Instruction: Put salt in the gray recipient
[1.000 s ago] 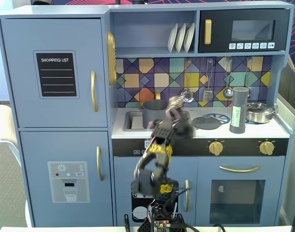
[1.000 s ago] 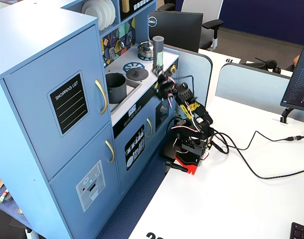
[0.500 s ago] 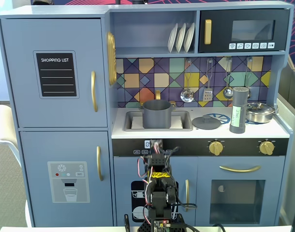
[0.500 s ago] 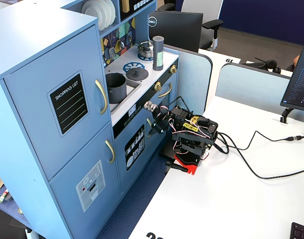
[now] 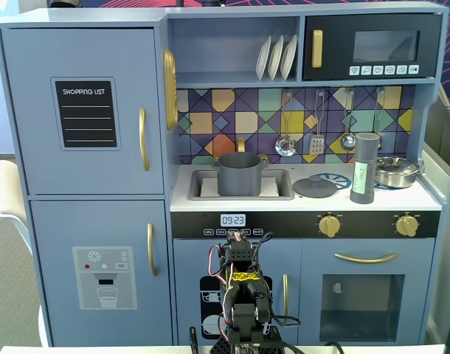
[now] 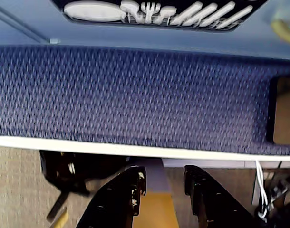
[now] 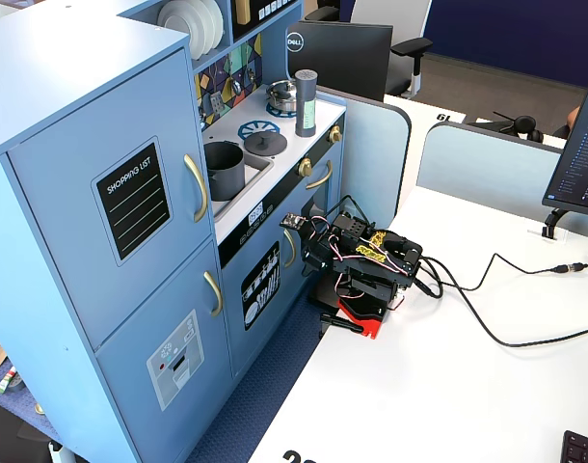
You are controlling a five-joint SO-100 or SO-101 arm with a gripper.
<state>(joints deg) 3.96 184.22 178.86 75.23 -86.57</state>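
arm [image 7: 366, 260] folded low, gripper [image 6: 164, 183] slightly parted, empty

The tall slim gray salt shaker [image 5: 364, 168] looks like smooth matt plastic with a pale green paper-like label. The dark gray cylindrical pot [image 5: 238, 173] is matt, while the small lidded steel pan [image 5: 397, 171] shines like polished metal. The blue toy kitchen cabinet [image 5: 85, 169] has a smooth painted satin finish with glossy gold handles. In the wrist view, the dark blue carpet [image 6: 135, 99] is rough woven cloth and the black gripper fingers [image 6: 120, 199] are hard, slightly glossy plastic.
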